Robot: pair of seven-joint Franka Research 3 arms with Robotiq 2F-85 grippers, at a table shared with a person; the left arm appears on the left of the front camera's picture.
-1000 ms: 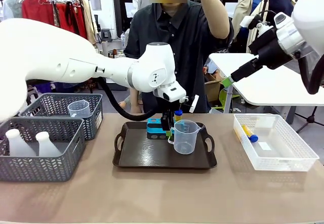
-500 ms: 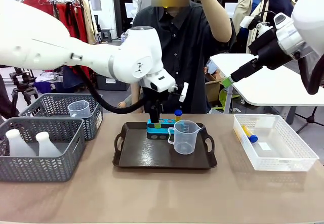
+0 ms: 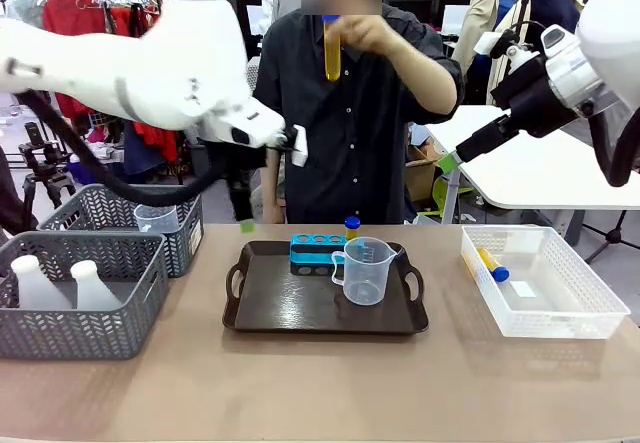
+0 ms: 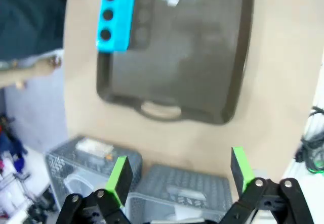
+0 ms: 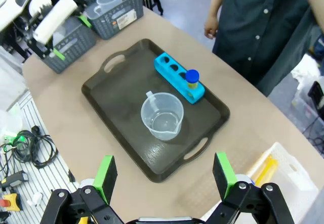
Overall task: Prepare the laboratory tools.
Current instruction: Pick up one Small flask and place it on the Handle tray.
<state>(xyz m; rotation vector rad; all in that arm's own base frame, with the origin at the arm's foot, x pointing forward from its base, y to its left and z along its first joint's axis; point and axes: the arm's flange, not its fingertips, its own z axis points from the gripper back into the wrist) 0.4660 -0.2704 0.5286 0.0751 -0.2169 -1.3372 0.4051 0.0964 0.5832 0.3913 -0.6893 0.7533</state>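
Left end effector: jaws wide, empty, hangs over desk just left of tray. Right end effector: also wide, empty, high off tray's right. On tray: blue rack with capped tube, beaker in front. Person's hand holds second tube above tray's far side. Tubes likely light, smooth, slippery, maybe fragile; pinch mid-body below cap, keep upright.
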